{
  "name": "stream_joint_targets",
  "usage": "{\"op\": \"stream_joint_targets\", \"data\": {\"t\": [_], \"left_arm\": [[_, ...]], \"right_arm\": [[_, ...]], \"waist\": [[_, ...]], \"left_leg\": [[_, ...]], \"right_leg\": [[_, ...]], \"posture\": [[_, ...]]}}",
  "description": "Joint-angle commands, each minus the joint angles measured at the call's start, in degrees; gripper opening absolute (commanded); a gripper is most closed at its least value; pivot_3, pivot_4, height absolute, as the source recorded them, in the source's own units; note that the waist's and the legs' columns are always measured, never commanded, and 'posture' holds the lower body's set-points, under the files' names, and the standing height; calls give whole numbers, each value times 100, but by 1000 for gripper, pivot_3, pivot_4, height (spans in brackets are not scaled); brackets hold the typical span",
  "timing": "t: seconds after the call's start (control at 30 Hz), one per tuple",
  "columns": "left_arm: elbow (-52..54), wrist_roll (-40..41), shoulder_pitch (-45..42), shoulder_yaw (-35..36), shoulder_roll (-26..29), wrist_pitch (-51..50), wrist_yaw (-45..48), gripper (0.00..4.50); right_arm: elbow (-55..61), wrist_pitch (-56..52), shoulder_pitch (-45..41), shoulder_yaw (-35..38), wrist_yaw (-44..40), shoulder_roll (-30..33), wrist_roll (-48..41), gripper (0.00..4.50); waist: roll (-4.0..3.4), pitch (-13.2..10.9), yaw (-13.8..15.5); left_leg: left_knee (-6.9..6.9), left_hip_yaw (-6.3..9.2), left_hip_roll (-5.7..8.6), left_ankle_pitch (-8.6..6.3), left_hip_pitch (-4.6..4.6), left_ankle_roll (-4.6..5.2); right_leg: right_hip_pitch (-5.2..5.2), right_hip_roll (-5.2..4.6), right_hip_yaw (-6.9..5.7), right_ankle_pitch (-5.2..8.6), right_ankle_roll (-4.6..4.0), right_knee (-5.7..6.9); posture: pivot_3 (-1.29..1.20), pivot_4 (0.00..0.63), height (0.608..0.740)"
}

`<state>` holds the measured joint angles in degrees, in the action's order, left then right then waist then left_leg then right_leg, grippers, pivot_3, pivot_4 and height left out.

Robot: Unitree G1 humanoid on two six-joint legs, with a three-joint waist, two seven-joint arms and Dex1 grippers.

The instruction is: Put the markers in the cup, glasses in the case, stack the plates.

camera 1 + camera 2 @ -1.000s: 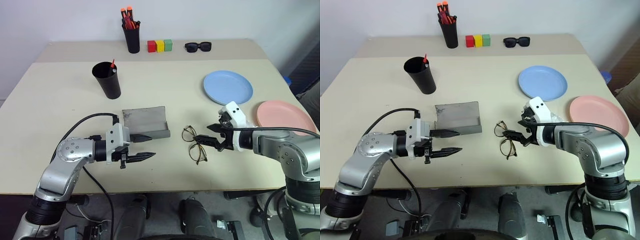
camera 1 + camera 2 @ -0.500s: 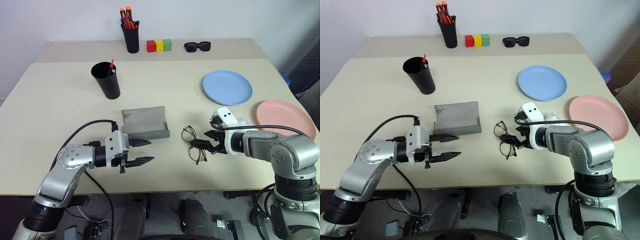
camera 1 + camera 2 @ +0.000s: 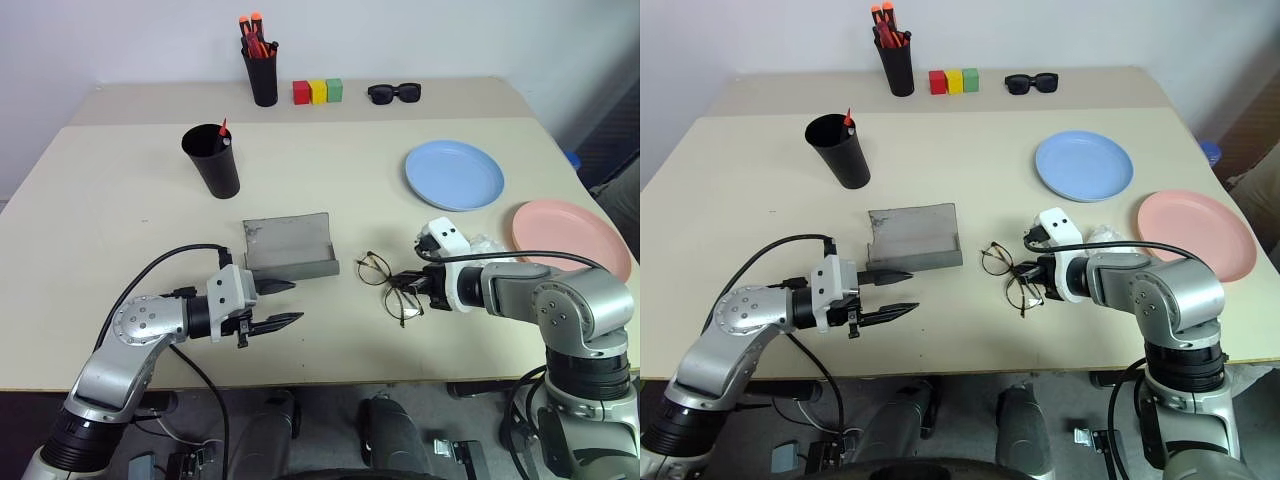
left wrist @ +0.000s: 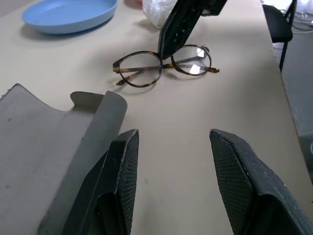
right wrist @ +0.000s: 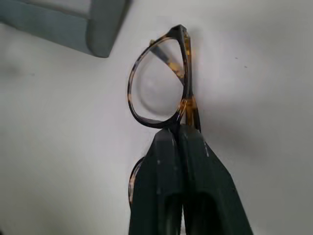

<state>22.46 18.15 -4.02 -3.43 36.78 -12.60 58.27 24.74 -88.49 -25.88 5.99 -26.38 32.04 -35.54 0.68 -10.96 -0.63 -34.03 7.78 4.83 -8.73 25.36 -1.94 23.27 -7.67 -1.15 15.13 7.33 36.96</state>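
The glasses point(image 3: 385, 283), thin tortoiseshell-dark frames with round clear lenses, lie on the table right of the open grey case point(image 3: 290, 250). My right gripper point(image 3: 408, 284) is shut on the bridge of the glasses point(image 5: 156, 93), fingers point(image 5: 193, 161) pressed together. My left gripper point(image 3: 288, 302) is open and empty at the case's near edge point(image 4: 58, 137), pointing toward the glasses point(image 4: 161, 66). The black cup point(image 3: 212, 160) stands further back on the left with a marker's red tip point(image 3: 224, 127) sticking out. The blue plate point(image 3: 455, 175) and the pink plate point(image 3: 570, 238) lie apart on the right.
At the back stand a black pen pot point(image 3: 264, 75) of orange-tipped pens, three coloured blocks point(image 3: 319, 92) and black sunglasses point(image 3: 394, 93). The table's near edge runs just below both grippers.
My right gripper came down over the glasses and shut on their bridge; the glasses shifted slightly. The left gripper stayed open beside the case.
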Motion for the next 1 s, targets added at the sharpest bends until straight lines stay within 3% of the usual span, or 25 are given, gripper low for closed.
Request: {"op": "stream_joint_targets", "data": {"t": [0.03, 0.2, 0.37, 0.67, 0.8, 1.0], "left_arm": [[20, 83, -2, 131, -4, 100, -107, 2344], [-259, 329, -124, 577, -103, 2, -415, 2344], [-546, 715, 272, 1391, -215, 60, -676, 2344], [-687, 1078, 1049, 2178, -81, 121, -593, 2344], [-406, 1405, 1338, 2383, 12, -182, -538, 2344], [-88, 1427, 1594, 2409, -7, -254, -703, 2344]], "right_arm": [[193, -15, -85, 39, -39, 107, -79, 54], [462, 694, -305, -427, -413, 840, 17, 54], [730, 2337, -1118, -1182, -1278, 1338, 331, 54], [-1324, 4197, -2659, -3129, -1657, -160, 1733, 54], [-2697, 4806, -3099, -3506, -1825, -921, 2216, 54], [-3460, 5449, -3078, -3697, -2270, -1232, 2676, 54]], "waist": [[0, 0, 0], [-8, -5, 1], [-12, -6, -70], [-9, -5, -12], [-8, -4, -48], [-9, -5, -41]], "left_leg": [[0, 0, 0, 0, 0, 0], [0, -2, 1, 0, 3, 0], [8, -17, -14, -3, 2, 2], [13, -16, -18, -6, 1, 0], [15, -13, -19, -6, 1, -1], [25, -13, -19, -5, 1, -2]], "right_leg": [[0, 0, 0, 0, 0, 0], [5, -2, 1, 0, 0, -1], [12, 2, 3, -1, 2, -4], [19, 6, 3, -3, -5, -19], [22, 12, 3, -10, -14, -34], [27, 18, 3, -13, -11, -36]], "posture": [[0, 150, 740], [0, 150, 740], [0, 150, 740], [0, 150, 740], [0, 150, 740], [0, 150, 740]]}}
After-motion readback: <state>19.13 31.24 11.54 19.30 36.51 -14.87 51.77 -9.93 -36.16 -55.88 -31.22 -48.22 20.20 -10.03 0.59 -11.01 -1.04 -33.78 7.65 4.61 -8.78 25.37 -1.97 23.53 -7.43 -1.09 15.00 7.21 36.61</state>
